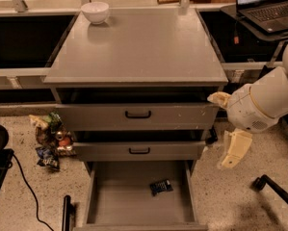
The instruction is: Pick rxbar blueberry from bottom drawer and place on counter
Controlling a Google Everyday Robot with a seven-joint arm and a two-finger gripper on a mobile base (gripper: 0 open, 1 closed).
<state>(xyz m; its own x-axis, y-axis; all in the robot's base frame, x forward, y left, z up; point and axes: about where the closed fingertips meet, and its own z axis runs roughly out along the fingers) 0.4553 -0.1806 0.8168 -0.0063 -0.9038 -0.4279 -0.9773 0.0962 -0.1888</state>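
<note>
The rxbar blueberry (161,186), a small dark flat bar, lies on the floor of the open bottom drawer (105,201), right of its middle. The grey counter (138,44) tops the cabinet above it. My gripper (228,124) hangs off the white arm at the right of the cabinet, level with the two upper drawers. It is above and to the right of the bar and apart from it. Its two cream fingers (235,149) stand spread apart with nothing between them.
A white bowl (95,11) sits at the counter's back left. Two shallower drawers with black handles (137,114) stand slightly open. Colourful snack packets (49,141) lie on the floor at left. A laptop (268,6) sits on a black desk at back right. A black chair leg (273,189) is at lower right.
</note>
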